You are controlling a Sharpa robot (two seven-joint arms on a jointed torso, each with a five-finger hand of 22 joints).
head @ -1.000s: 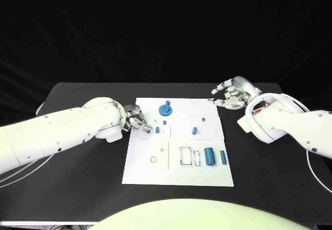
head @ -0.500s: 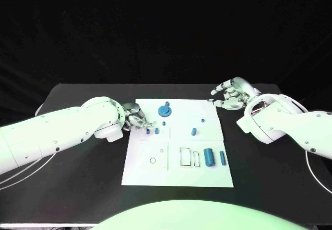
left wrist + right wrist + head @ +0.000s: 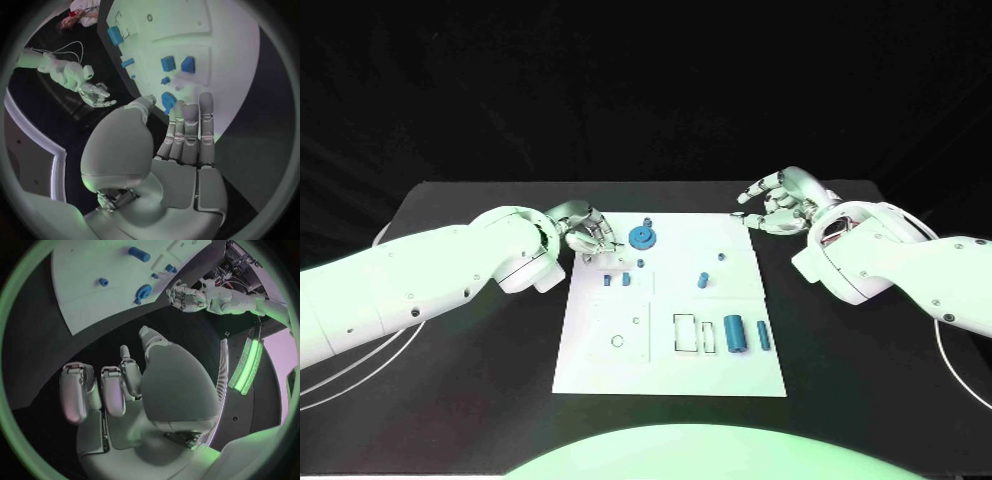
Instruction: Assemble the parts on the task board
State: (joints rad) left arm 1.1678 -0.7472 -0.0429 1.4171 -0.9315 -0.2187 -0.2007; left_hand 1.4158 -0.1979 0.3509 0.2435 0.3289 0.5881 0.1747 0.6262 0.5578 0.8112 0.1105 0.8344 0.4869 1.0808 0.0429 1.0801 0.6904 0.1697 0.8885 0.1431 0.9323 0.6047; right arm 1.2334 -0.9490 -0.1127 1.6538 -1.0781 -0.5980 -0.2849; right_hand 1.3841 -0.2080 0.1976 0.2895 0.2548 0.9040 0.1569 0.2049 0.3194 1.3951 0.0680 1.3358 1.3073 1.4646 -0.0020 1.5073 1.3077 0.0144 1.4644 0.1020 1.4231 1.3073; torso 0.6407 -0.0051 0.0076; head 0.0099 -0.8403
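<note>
- Lying centred on the black desk (image 3: pixel 473 370): white task board (image 3: pixel 668 370), blue parts (image 3: pixel 734 333) scattered.
- Left robot hand (image 3: pixel 589 235) at the board's far-left edge, fingers apart, empty.
- Right robot hand (image 3: pixel 776 203) off the far-right corner, fingers curled, empty.

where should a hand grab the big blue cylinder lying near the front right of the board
Pinch the big blue cylinder across its round sides at mid-length, coming down from above. It lies flat on the task board with a slimmer blue piece close beside it, so probably keep the fingers narrow.
</note>
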